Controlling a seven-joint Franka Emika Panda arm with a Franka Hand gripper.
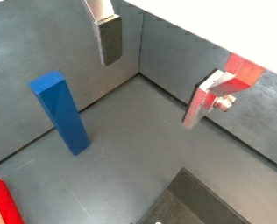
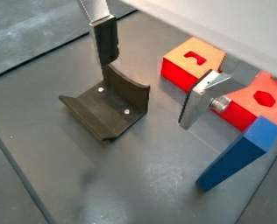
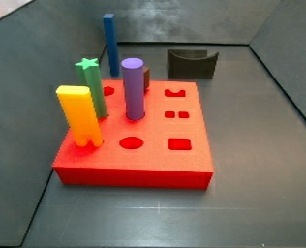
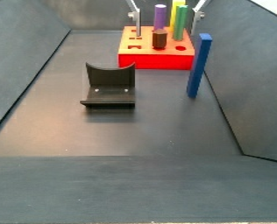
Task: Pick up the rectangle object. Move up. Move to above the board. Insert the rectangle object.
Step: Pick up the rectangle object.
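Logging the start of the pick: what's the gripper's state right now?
Gripper: open, holding nothing; above the floor near the fixture, with the rectangle object standing apart, ungrasped.

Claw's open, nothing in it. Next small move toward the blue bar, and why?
Probably slide the claw sideways until the blue bar sits between its fingers, then lower. In both wrist views the claw hangs open and empty above the floor near the red board, and the bar stands upright outside the gap.

floor (image 4: 129,131): dark grey, matte | walls (image 4: 252,79): grey panels sloping outward, left, right, far | light: even
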